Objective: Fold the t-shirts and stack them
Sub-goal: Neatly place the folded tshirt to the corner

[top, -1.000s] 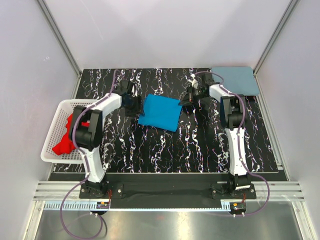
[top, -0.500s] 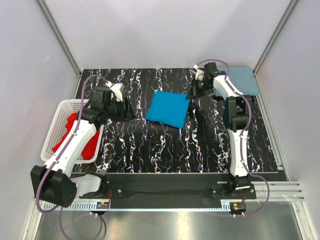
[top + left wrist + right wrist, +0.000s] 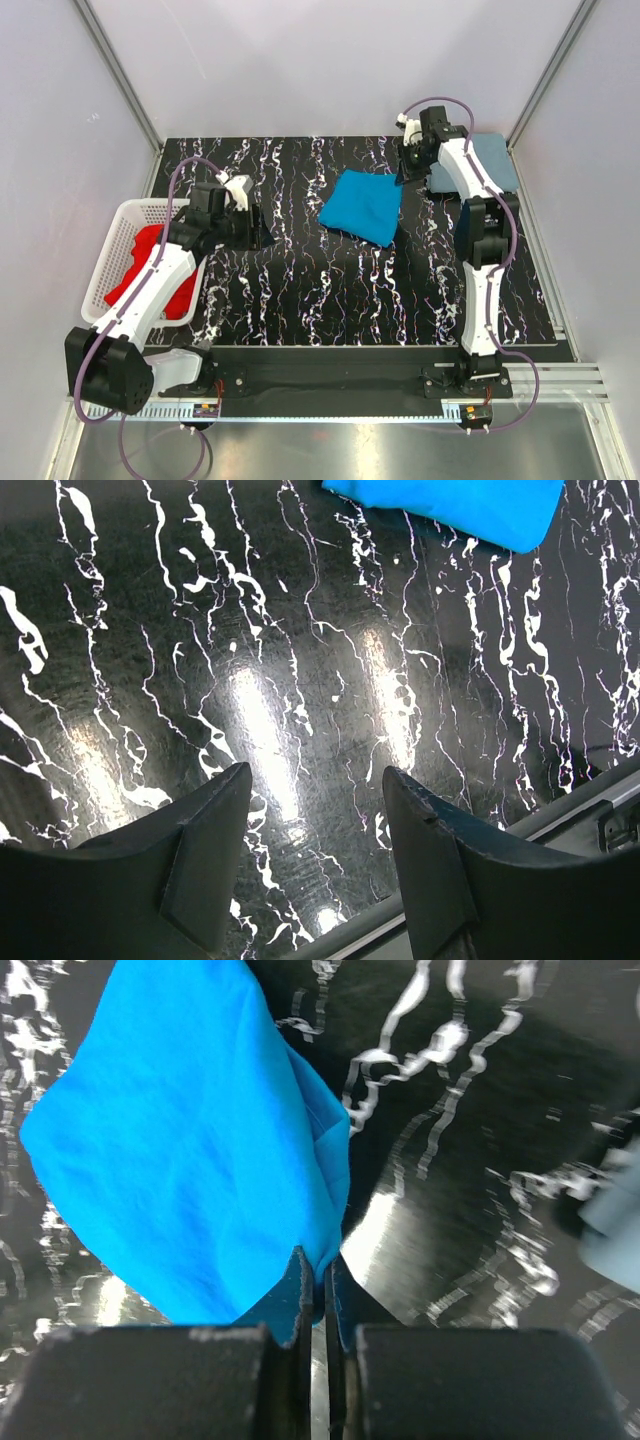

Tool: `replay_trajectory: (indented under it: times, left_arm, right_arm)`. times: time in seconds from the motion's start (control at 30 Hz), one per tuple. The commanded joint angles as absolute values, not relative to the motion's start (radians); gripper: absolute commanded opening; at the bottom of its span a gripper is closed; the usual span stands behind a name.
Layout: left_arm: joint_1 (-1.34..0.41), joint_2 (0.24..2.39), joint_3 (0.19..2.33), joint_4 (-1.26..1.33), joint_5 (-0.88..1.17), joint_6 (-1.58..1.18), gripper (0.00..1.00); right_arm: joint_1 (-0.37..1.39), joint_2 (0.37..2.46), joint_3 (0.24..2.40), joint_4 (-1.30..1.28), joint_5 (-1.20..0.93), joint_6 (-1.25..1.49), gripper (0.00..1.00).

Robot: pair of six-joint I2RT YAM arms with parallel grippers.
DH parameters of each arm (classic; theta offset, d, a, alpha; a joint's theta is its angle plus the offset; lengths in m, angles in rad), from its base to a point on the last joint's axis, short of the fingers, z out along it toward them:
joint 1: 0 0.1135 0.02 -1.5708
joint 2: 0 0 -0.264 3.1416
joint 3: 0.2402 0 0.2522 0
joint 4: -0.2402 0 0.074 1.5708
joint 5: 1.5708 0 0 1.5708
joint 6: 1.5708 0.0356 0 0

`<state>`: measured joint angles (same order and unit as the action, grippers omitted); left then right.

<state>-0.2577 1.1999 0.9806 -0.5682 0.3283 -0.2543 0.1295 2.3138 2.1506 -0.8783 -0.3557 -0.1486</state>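
Note:
A folded bright blue t-shirt (image 3: 362, 205) lies on the black marbled table, right of centre; it fills the left of the right wrist view (image 3: 190, 1160) and shows at the top of the left wrist view (image 3: 460, 505). My right gripper (image 3: 402, 176) is shut on its far right corner, jaws pinching the cloth (image 3: 322, 1260). A folded grey-blue t-shirt (image 3: 480, 160) lies at the back right corner. Red t-shirts (image 3: 150, 270) lie in the white basket. My left gripper (image 3: 258, 232) is open and empty over bare table (image 3: 315, 780), left of the blue shirt.
The white lattice basket (image 3: 112, 235) stands at the table's left edge. The table's near edge with a metal rail shows in the left wrist view (image 3: 560, 810). Grey walls close in the back and both sides.
My right gripper has dragged the blue t-shirt to the right and back, toward the grey-blue shirt. My left gripper has risen, still open.

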Motion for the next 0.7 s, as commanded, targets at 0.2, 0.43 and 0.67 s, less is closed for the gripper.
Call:
replay_trajectory:
  times: [0.2,0.43,0.67]
  left_arm:
    - [-0.256,1.181,0.968,-0.514,0.353,-0.239,0.60]
    - [-0.256,1.193,0.969,-0.520,0.342,-0.239,0.59]
    - [-0.256,1.192,0.969,-0.520,0.356,-0.241,0.59]
  right_arm:
    - [0.127,2.172,2.161,-0.865,-0.078,-0.317,0.00]
    - [0.127,2.194,2.243,-0.854,-0.005,-0.425,0.00]
    - [0.126,2.119,2.180,-0.829,0.121,-0.505,0.00]
